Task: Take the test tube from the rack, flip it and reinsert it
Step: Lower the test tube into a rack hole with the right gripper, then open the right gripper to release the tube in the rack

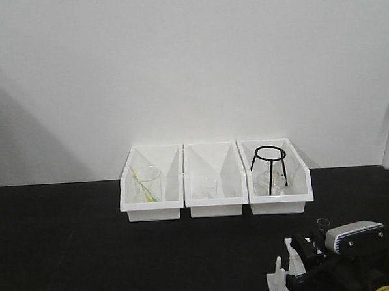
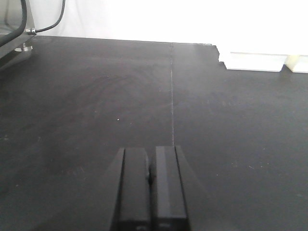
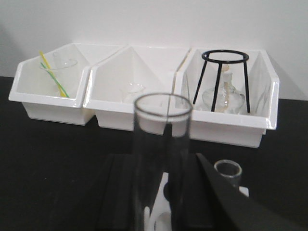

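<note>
In the right wrist view a clear test tube stands upright with its open rim up, between the black fingers of my right gripper, which is shut on it. Below it is the white rack, its holes partly hidden by the fingers. A second clear tube stands in the rack to the right. In the front view the right gripper sits low at the right over the rack. My left gripper is shut on nothing above the bare black table.
Three white open-front bins stand in a row at the back wall. The left one holds a beaker with a yellow-green rod, the middle one a small beaker, the right one a black tripod stand over glassware.
</note>
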Controlling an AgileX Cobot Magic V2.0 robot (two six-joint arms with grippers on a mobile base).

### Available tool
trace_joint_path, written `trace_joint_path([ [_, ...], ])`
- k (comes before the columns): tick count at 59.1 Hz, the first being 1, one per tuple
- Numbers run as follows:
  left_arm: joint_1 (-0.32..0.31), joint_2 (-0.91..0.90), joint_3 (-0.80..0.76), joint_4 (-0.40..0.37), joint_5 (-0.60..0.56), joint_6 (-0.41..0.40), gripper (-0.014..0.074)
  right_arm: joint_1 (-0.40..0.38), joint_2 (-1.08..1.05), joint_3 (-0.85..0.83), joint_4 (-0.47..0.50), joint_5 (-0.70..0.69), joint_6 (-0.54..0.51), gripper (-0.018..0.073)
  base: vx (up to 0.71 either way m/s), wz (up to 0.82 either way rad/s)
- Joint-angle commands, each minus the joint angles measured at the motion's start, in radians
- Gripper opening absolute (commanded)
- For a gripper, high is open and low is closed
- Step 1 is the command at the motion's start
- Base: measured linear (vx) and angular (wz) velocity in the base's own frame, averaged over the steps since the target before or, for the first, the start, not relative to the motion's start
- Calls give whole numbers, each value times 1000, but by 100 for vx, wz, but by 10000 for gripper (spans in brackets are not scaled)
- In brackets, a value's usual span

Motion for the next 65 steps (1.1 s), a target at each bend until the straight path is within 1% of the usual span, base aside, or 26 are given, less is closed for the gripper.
trace_joint_path([
  [1,-7,-11,0,-4,-88,0,-6,-3,-5,-23,21,-96,0,-1,0,0],
  [9,-7,-11,0,-4,-88,0,-6,-2,28,-23,14,-101,0,41,0,0],
  [14,-7,-11,0,-4,-88,0,-6,-2,33,-23,9,-101,0,96,0,0],
  [22,-7,-11,0,-4,-88,0,-6,-2,33,-23,9,-120,0,231,0,0],
  [31,-7,-11,0,-4,-88,0,-6,-2,14,-23,9,-105,0,414,0,0],
  [36,-7,-11,0,-4,-88,0,-6,-2,-33,-23,2,-86,0,488,0,0],
  [40,-7,-11,0,-4,-88,0,-6,-2,-94,-23,-4,-64,-3,523,0,0],
  [44,-7,-11,0,-4,-88,0,-6,-2,-165,-23,-4,-8,-4,531,0,0],
  [54,-7,-11,0,-4,-88,0,-6,-2,-410,-28,-7,200,-4,529,0,0],
  [59,-7,-11,0,-4,-88,0,-6,-2,-561,-55,-7,346,-4,529,0,0],
  [65,-7,-11,0,-4,-88,0,-6,-2,-706,-102,-6,560,-4,529,0,0],
])
